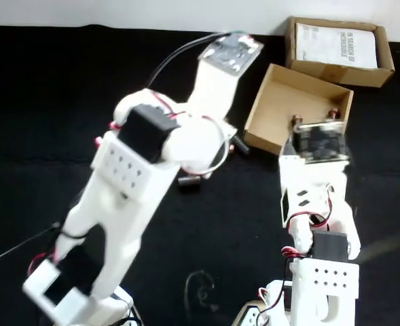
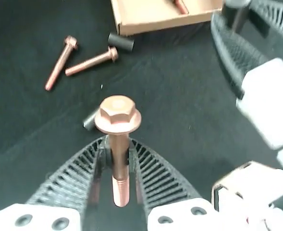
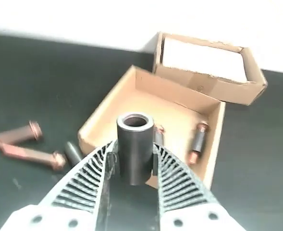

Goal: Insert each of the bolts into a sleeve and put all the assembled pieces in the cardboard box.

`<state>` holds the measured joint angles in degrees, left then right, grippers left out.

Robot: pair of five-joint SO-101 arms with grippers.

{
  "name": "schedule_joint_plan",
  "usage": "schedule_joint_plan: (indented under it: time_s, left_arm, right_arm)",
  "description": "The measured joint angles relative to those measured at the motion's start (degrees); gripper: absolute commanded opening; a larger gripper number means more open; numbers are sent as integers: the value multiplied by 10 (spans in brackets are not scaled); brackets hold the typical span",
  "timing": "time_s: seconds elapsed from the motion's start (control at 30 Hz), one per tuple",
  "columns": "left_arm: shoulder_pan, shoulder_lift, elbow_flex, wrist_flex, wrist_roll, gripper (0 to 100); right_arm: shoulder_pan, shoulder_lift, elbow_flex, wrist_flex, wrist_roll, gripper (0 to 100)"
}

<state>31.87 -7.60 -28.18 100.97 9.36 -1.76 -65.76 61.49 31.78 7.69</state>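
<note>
My left gripper (image 2: 116,144) is shut on a copper bolt (image 2: 117,120), which stands head up between the fingers above the black table. My right gripper (image 3: 135,148) is shut on a black sleeve (image 3: 135,139), held upright with its bore facing up in front of the open cardboard box (image 3: 213,137). An assembled piece (image 3: 197,142) lies inside that box. Two loose bolts (image 2: 91,61) (image 2: 59,62) lie side by side on the table. One spare sleeve (image 2: 120,42) lies by the box wall, and another (image 2: 89,120) is half hidden behind the held bolt's head.
A second cardboard box (image 1: 339,51) holding a white printed sheet stands behind the first box (image 1: 298,109). The right arm's gripper (image 2: 237,53) stands close beside the left one. The left arm (image 1: 138,170) covers much of the table's middle, with a sleeve (image 1: 189,182) beside it.
</note>
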Motion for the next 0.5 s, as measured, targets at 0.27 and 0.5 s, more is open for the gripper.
schedule_joint_plan:
  time_s: [0.27, 0.5]
  left_arm:
    - [0, -124, 121, -82, 76, 9]
    - [-60, -215, 252, -294, 166, 9]
  right_arm:
    - [-40, -17, 0, -14, -114, 6]
    - [-122, -162, 18, -12, -129, 6]
